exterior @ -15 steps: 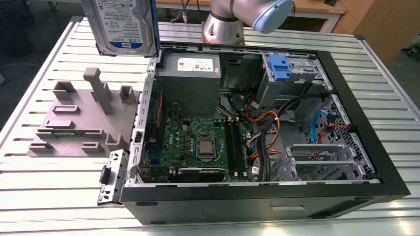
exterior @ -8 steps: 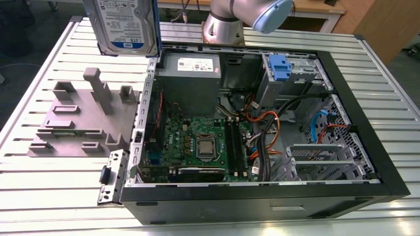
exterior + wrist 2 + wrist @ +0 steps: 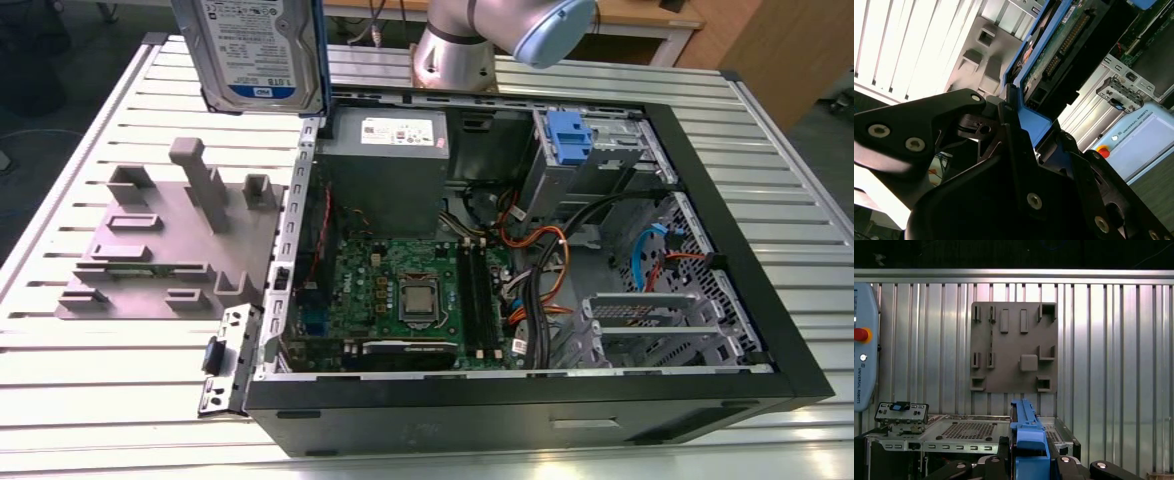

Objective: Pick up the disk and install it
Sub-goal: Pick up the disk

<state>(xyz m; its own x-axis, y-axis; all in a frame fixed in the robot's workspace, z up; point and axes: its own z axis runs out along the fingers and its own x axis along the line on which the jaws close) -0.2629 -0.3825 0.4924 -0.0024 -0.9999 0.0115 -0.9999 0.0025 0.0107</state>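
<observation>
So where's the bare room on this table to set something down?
The table is bare below the fixture plate in the exterior view, and at that view's right of the computer case. Inside the case is crowded.

Blue-railed silver disk [image 3: 254, 50], upright, aloft.

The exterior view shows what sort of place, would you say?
Likely a robotics lab bench: an open computer case lies on a slatted metal table, beside a grey fixture, robot arm behind.
</observation>
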